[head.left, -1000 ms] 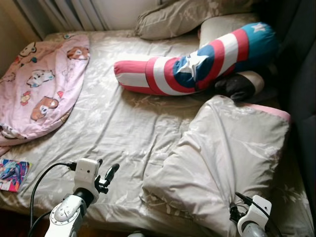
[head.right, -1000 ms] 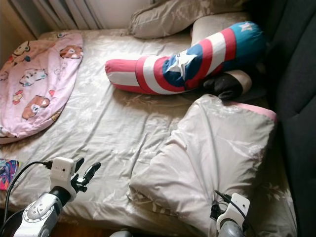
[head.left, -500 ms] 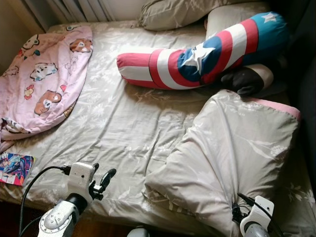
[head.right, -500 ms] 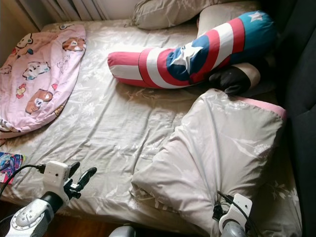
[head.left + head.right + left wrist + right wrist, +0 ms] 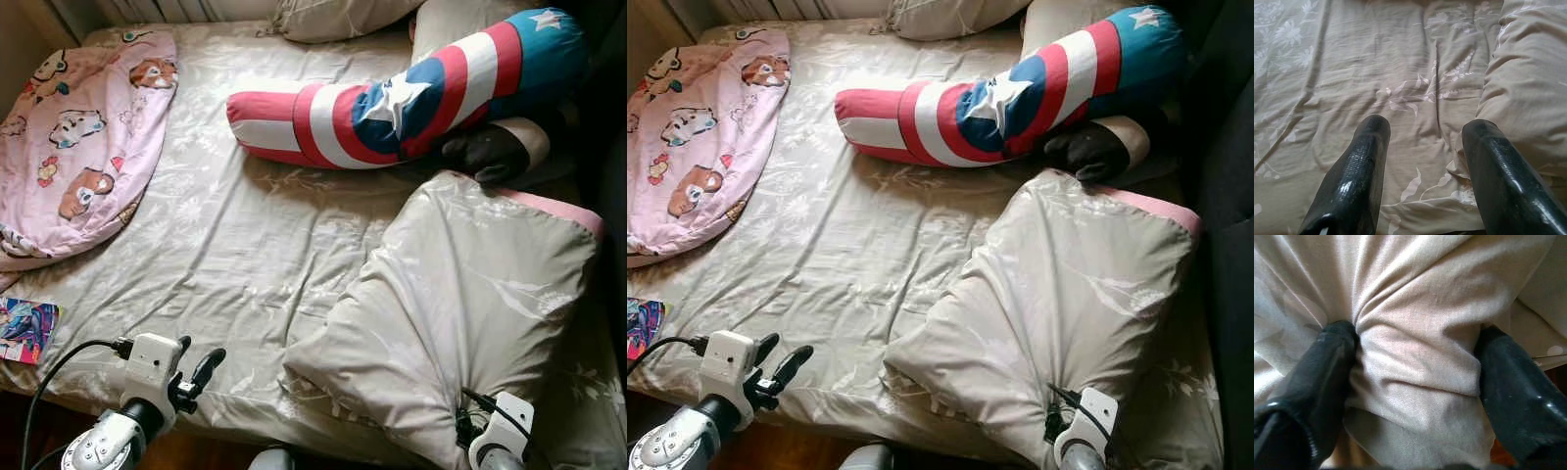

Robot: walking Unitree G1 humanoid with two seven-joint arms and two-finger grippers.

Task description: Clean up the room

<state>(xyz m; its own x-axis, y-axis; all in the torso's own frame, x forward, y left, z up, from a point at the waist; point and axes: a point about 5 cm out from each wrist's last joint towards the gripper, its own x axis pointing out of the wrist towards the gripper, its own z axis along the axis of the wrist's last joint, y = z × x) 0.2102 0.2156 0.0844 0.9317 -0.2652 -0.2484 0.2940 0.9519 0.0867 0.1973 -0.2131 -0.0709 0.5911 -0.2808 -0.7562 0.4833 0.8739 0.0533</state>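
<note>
Right gripper [image 5: 1415,377] is found clamped on a bunched fold of the beige duvet [image 5: 460,304], the cloth being gathered tight between both black fingers [image 5: 1317,377] in the right wrist view; the grip is placed at the duvet's near corner, at the foot edge of the bed [image 5: 255,245], with the rest of the duvet heaped on the bed's right half and a pink lining exposed along its far edge; left gripper [image 5: 193,372] is held free above the near edge of the sheet, its two fingers [image 5: 1356,171] spread apart with nothing between them, the crumpled duvet border lying just beside one of them in the left wrist view; a long star-and-stripe bolster [image 5: 402,98] is laid across the head of the bed, with a dark object [image 5: 485,152] tucked beneath its right end and touching the duvet's far edge; a pink cartoon blanket [image 5: 78,127] is spread over the far left corner; a colourful book [image 5: 24,328] lies at the near left edge; beige pillows [image 5: 343,15] are stacked at the headboard side. Against the frame of a second ago, the whole scene is shifted upward in the head views, which is attributed to camera movement; the left gripper is recorded lower and further left in view; the right gripper's hold on the duvet is unchanged.
</note>
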